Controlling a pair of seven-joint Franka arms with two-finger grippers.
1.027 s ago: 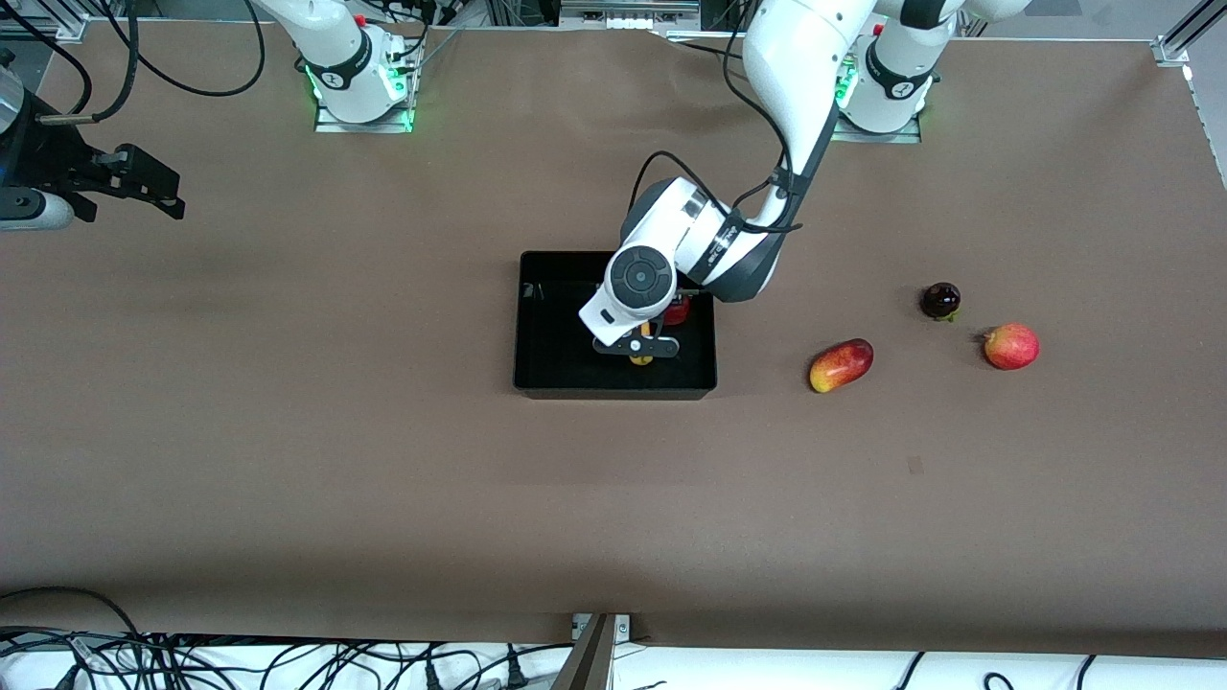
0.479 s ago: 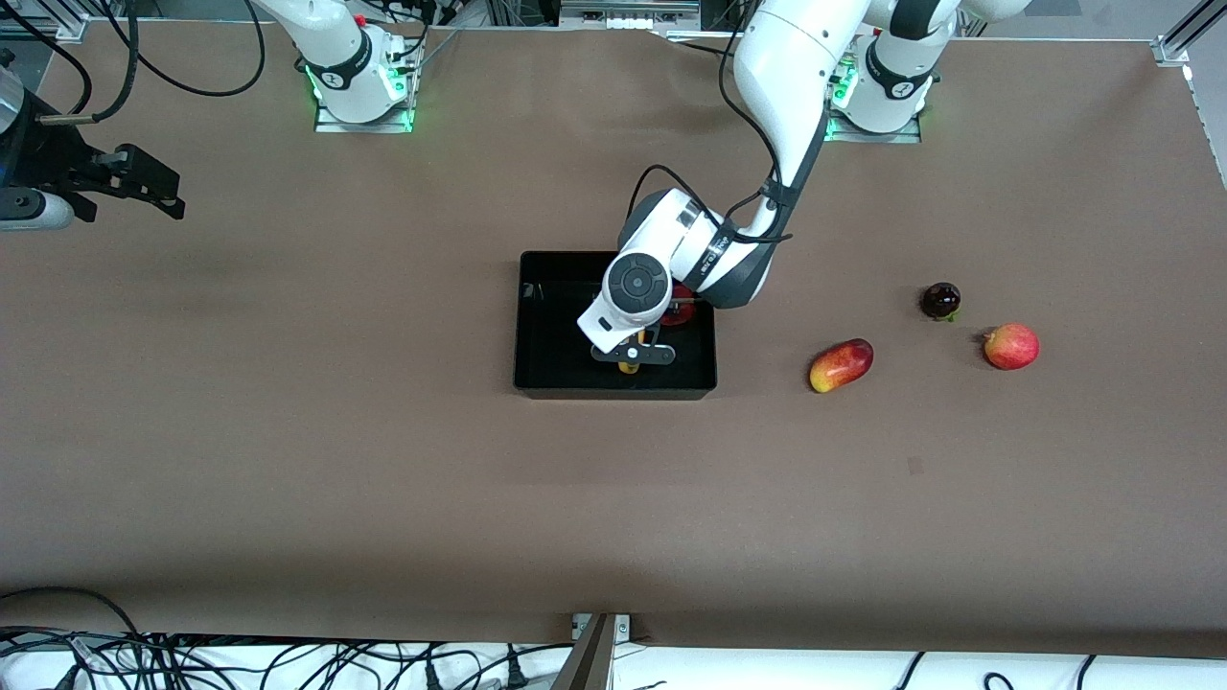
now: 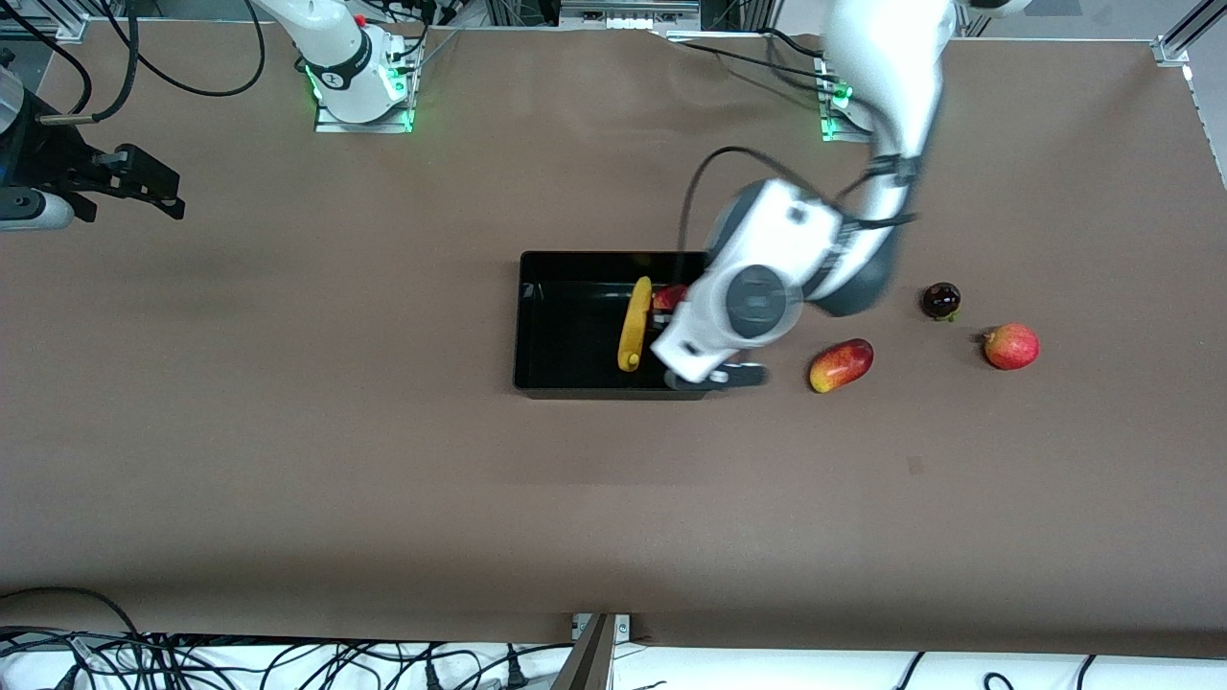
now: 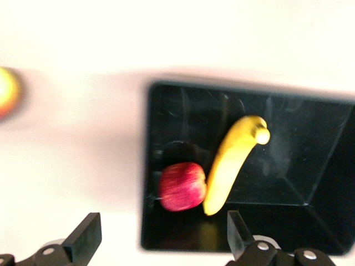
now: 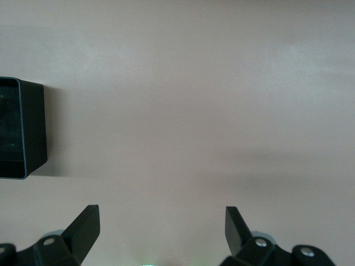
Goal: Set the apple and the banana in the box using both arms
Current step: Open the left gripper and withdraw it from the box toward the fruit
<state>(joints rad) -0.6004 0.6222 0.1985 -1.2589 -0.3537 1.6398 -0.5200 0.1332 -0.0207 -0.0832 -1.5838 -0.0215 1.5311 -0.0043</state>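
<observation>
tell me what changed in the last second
The left gripper let go of the banana, which now lies in the box beside the apple, and swung out over the box's edge, open. The right gripper and the loose fruits stayed put.

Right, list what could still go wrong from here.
The left pincer, open and empty, hangs over the black box's wall toward the left arm's end; dropping lower, it might clip that rim. The long yellow banana lies touching the small deep-red apple, so a knocked box could shift both. The right pincer waits open.
</observation>
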